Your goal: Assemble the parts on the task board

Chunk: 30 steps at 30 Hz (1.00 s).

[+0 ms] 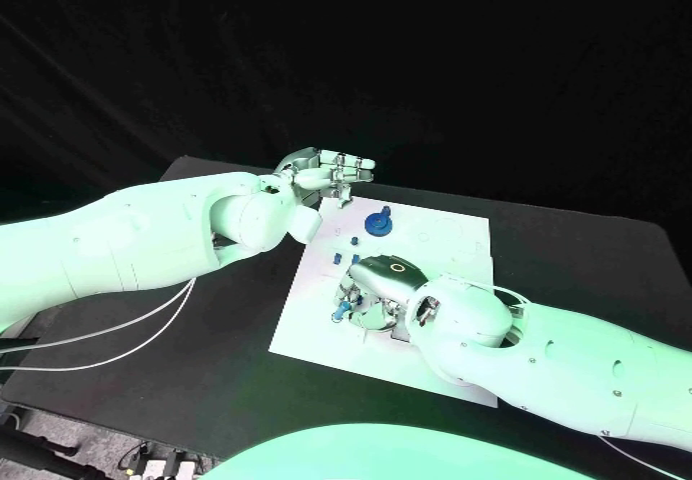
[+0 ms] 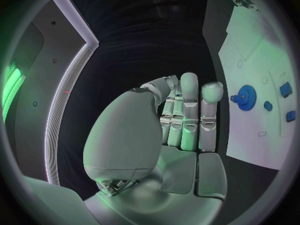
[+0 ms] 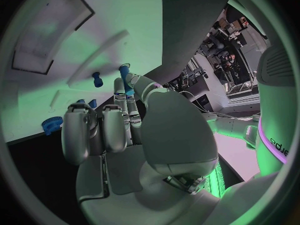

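working over the near half of the task board (image 1: 433,235), the right hand (image 1: 378,285) has its fingers curled down around a small blue part (image 1: 339,312); in the right wrist view a blue piece (image 3: 128,79) sits at the fingertips (image 3: 119,87), seemingly pinched, though how firm the grip is cannot be told. to do this step well, i judge the hand should keep the piece upright, line it over its seat before pressing, and push straight down rather than sideways, since other small blue pegs (image 1: 351,243) stand close by and could be knocked. the left hand (image 1: 329,168) hovers off the board's far left corner, fingers straight and together, thumb folded in front, holding nothing; it could steady the board's edge if the plate shifts. as for containers, none is here: the board itself carries the parts. a blue gear (image 1: 378,222) on its post stands toward the far edge, and the short pegs stand between it and the right hand.
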Each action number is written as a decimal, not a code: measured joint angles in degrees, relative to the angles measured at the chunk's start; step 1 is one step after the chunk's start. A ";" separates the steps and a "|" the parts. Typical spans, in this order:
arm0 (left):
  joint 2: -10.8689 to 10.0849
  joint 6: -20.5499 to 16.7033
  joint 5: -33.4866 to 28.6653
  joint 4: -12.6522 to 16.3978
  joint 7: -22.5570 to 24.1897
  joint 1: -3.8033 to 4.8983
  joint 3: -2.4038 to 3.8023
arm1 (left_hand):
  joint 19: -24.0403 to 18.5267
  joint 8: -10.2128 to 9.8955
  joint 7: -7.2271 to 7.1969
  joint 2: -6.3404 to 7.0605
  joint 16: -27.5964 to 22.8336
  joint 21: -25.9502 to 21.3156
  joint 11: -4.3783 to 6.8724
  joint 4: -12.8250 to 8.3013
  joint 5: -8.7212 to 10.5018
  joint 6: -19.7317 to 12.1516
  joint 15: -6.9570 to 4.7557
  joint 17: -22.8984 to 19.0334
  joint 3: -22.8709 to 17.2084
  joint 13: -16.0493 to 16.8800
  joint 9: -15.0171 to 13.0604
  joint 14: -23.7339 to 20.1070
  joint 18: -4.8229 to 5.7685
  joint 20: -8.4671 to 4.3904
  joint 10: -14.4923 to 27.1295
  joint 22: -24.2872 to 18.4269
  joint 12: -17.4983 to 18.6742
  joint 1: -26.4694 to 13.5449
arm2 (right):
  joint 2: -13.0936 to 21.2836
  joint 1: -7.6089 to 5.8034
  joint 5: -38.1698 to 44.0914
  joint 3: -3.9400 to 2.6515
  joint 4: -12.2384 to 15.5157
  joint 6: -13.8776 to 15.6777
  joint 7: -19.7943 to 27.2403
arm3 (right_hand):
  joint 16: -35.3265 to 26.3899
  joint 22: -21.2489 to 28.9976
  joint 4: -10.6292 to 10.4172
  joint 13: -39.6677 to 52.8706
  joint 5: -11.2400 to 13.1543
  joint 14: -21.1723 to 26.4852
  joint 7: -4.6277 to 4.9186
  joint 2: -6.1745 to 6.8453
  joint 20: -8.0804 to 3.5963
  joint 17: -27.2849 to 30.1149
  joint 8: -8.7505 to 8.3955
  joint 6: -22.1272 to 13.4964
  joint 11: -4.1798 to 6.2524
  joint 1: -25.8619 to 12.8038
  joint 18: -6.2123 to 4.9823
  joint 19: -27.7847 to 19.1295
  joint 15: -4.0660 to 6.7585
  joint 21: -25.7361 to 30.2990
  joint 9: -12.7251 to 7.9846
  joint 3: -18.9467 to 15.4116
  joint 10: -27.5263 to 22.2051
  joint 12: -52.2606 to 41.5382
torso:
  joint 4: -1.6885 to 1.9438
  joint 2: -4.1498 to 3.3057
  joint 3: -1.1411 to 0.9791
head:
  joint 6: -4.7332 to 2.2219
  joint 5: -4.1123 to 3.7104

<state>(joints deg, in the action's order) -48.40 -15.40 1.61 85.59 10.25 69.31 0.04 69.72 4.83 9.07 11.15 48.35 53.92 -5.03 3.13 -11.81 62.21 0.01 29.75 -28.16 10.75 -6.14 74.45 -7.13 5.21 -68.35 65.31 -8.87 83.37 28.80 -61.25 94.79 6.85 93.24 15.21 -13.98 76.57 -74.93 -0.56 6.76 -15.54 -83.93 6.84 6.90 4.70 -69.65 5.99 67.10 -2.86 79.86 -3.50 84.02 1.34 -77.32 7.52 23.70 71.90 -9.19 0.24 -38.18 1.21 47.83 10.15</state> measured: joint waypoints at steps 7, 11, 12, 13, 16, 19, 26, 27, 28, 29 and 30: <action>-0.04 0.03 -0.05 -0.03 -0.05 0.00 0.00 | 0.00 0.00 0.00 -0.22 0.00 0.00 0.00 0.00 0.00 0.00 0.00 0.00 0.00 0.00 0.00 0.00 0.00 0.00 0.00 0.00 0.00 0.22 | -0.26 -0.08 0.24 -0.02 -0.24 -0.40 -0.13 | 0.00 0.00 0.00 0.00 -0.01 0.00 0.05 0.00 0.00 0.00 0.07 -0.11 -0.02 0.00 0.00 0.00 0.00 0.00 0.00 0.00 0.00 0.00 | 0.03 -0.01 0.02 | 0.09 -0.03; -0.06 0.04 -0.07 -0.02 -0.08 0.00 0.00 | 0.00 0.00 0.00 -0.22 0.00 0.00 0.00 0.00 0.00 0.00 0.00 0.00 0.00 0.00 0.00 0.00 0.00 0.00 0.00 0.00 0.00 0.22 | -0.93 -0.13 0.49 0.21 -0.78 -0.49 -0.19 | 0.00 0.01 0.00 0.01 -0.01 0.00 0.09 0.09 0.00 0.00 0.19 -0.16 -0.10 -0.09 0.00 0.00 0.00 0.00 -0.01 0.00 0.09 -0.01 | 0.02 -0.01 0.03 | 0.17 0.12; -0.07 0.05 -0.07 -0.02 -0.08 0.00 0.00 | 0.00 0.00 0.00 -0.22 0.00 0.00 0.00 0.00 0.00 0.00 0.00 0.00 0.00 0.00 0.00 0.00 0.00 0.00 0.00 0.00 0.00 0.22 | -1.11 -0.06 0.55 0.37 -0.97 -0.60 -0.24 | 0.00 0.01 0.00 0.01 0.00 0.00 0.04 0.09 0.00 0.00 0.19 -0.11 -0.10 -0.09 0.00 0.00 0.00 0.00 -0.02 0.00 0.09 -0.01 | 0.02 -0.02 0.02 | 0.19 0.17; -0.08 0.05 -0.07 -0.02 -0.08 0.00 0.00 | 0.00 0.00 0.00 -0.22 0.00 0.00 0.00 0.00 0.00 0.00 0.00 0.01 0.00 0.00 0.01 0.00 0.00 0.00 0.00 0.00 0.00 0.22 | -1.26 0.05 0.62 0.47 -1.17 -0.71 -0.30 | 0.00 0.01 0.00 0.01 0.00 0.00 -0.02 0.09 0.00 0.00 0.19 -0.06 -0.10 -0.09 0.00 0.00 0.00 0.00 -0.02 0.00 0.09 -0.01 | 0.02 -0.03 0.02 | 0.20 0.19; -0.09 0.05 -0.08 0.01 -0.10 0.00 -0.01 | 0.00 0.00 0.00 -0.22 0.00 0.00 0.00 0.00 0.00 0.00 0.00 0.01 0.00 -0.01 0.04 0.00 0.00 0.00 0.00 0.00 0.00 0.22 | -1.76 0.19 0.88 0.49 -1.49 -0.88 -0.41 | 0.00 0.01 0.00 0.03 0.00 0.00 -0.07 0.09 0.00 0.00 0.19 -0.02 -0.10 -0.09 0.00 0.00 0.00 0.00 -0.02 0.00 0.09 -0.03 | 0.03 -0.04 0.02 | 0.21 0.25; -0.12 0.05 -0.09 0.02 -0.11 0.00 -0.01 | 0.00 0.00 0.00 -0.22 0.00 0.00 0.00 0.00 0.00 0.00 0.00 0.01 0.00 -0.01 0.04 0.00 0.00 0.00 0.00 0.00 0.00 0.22 | -2.09 0.21 1.16 0.56 -1.59 -1.08 -0.50 | 0.00 0.01 0.00 0.15 0.00 0.00 -0.09 0.20 0.00 0.00 0.18 -0.03 -0.20 -0.20 0.00 0.00 0.00 0.00 -0.02 -0.01 0.19 -0.02 | 0.03 -0.04 0.02 | 0.25 0.30; -0.15 0.06 -0.11 0.04 -0.13 0.00 -0.01 | 0.00 0.00 0.00 -0.22 0.00 0.00 0.01 0.00 0.00 0.00 0.00 0.01 0.00 0.00 0.04 0.00 0.00 0.00 0.00 0.00 0.00 0.22 | -2.33 0.24 1.88 0.64 -1.45 -1.48 -0.69 | 0.00 0.02 0.00 0.14 0.01 0.00 -0.04 0.23 0.00 0.01 0.17 0.01 -0.29 -0.23 0.00 0.00 0.00 0.00 -0.01 -0.01 0.28 0.12 | 0.03 -0.03 0.03 | 0.44 0.30; -0.15 0.06 -0.11 0.04 -0.14 0.00 -0.01 | 0.00 0.00 0.00 -0.22 0.00 0.00 0.01 0.00 0.00 0.00 0.00 0.01 0.00 -0.01 0.04 0.00 0.00 0.00 -0.01 0.00 0.00 0.22 | -2.34 0.24 1.94 0.64 -1.44 -1.50 -0.71 | 0.00 0.02 0.00 0.14 0.01 0.00 -0.03 0.23 0.00 0.07 0.16 0.02 -0.28 -0.23 0.00 0.00 0.00 0.17 0.00 0.00 0.28 0.12 | 0.03 -0.02 0.03 | 0.46 0.30; -0.15 0.06 -0.11 0.04 -0.14 0.00 -0.01 | 0.00 0.00 0.00 -0.22 0.00 0.00 0.01 0.00 0.00 0.00 0.00 0.01 0.00 0.00 0.04 0.00 0.00 0.00 -0.01 0.00 0.00 0.22 | -2.37 0.24 2.03 0.65 -1.44 -1.52 -0.74 | 0.00 0.02 0.00 0.14 0.01 0.00 -0.03 0.23 0.00 0.12 0.15 0.02 -0.23 -0.23 0.00 0.00 0.00 0.29 0.00 -0.01 0.22 0.18 | 0.03 -0.01 0.03 | 0.48 0.31; -0.15 0.06 -0.11 0.04 -0.14 0.00 -0.01 | 0.00 0.00 0.00 -0.22 0.00 0.00 0.01 0.00 0.00 0.00 0.00 0.01 0.00 -0.01 0.04 0.00 0.00 0.00 -0.01 0.00 0.00 0.22 | -2.41 0.24 2.14 0.66 -1.44 -1.54 -0.78 | 0.00 0.02 0.00 0.15 0.01 0.00 0.03 0.23 0.00 0.14 0.06 -0.04 -0.29 -0.23 0.00 0.00 0.00 0.28 0.00 -0.01 -0.06 0.45 | 0.03 -0.01 0.03 | 0.49 0.33; -0.15 0.06 -0.11 0.05 -0.15 0.00 -0.01 | 0.00 0.00 0.00 -0.22 0.00 0.00 0.01 0.00 0.00 0.00 0.00 0.01 0.00 0.00 0.04 0.00 0.00 0.00 -0.01 0.00 0.00 0.22 | -2.45 0.25 2.21 0.67 -1.44 -1.56 -0.81 | 0.00 0.02 0.00 0.15 0.01 0.00 0.36 0.23 0.00 0.19 -0.17 -0.38 -0.46 -0.23 0.00 0.00 0.00 0.29 0.01 0.00 -0.48 0.79 | 0.03 0.00 0.03 | 0.49 0.34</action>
<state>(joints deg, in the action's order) -48.56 -15.34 1.50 85.64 10.11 69.31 0.04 69.72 4.83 9.07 10.93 48.35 53.92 -5.03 3.13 -11.81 62.21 0.01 29.76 -28.16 10.75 -6.10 74.45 -7.12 5.22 -68.36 65.32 -8.87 83.59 26.35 -61.01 97.00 7.52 91.80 13.64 -14.79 76.57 -74.91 -0.56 6.90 -15.53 -83.93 7.20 7.13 4.70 -69.46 5.82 66.72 -3.31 79.63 -3.50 84.01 1.34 -77.03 7.53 23.70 71.42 -8.40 0.27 -38.18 1.24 48.32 10.49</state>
